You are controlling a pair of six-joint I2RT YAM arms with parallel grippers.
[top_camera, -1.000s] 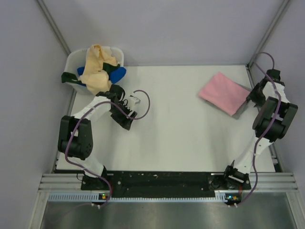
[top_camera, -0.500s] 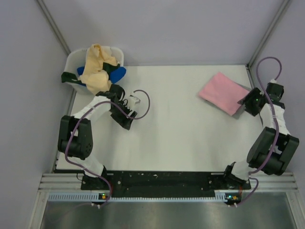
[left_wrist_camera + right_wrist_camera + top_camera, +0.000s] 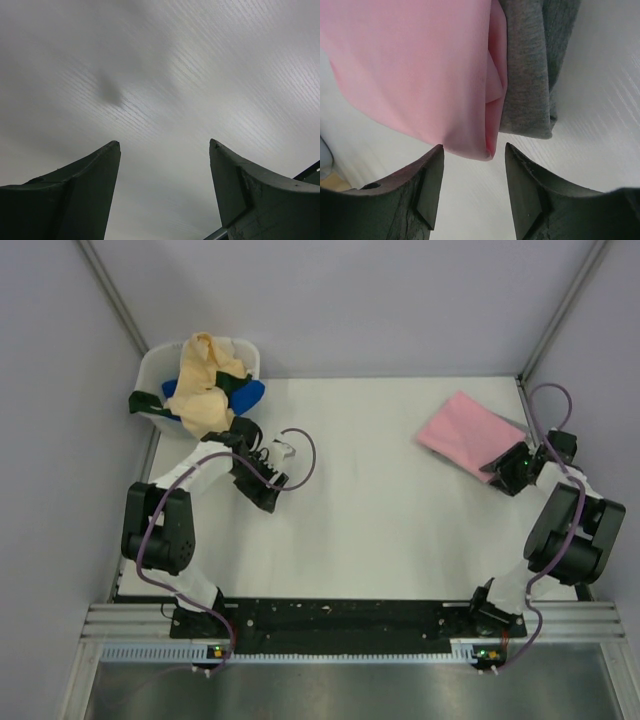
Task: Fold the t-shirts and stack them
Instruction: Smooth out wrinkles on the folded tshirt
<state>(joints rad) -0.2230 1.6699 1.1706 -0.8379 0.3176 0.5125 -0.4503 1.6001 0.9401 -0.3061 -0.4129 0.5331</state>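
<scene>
A folded light pink t-shirt [image 3: 468,432] lies at the table's far right. In the right wrist view the pink t-shirt [image 3: 410,65] lies on a folded grey t-shirt [image 3: 530,65]. My right gripper [image 3: 493,470] is open and empty at their near corner. The pink corner just reaches in between the fingertips of the right gripper [image 3: 472,150]. A pale yellow t-shirt [image 3: 205,380], a blue one [image 3: 250,393] and a dark green one [image 3: 146,401] are heaped in the tub. My left gripper [image 3: 268,498] is open and empty over bare table, as the left wrist view [image 3: 165,145] shows.
The white plastic tub [image 3: 152,365] stands at the far left corner, just beyond my left arm. Grey walls and metal frame posts close in the white table [image 3: 370,510] on three sides.
My right gripper has turned and moved in level to the near corner of the pink t-shirt. The left arm has not moved.
</scene>
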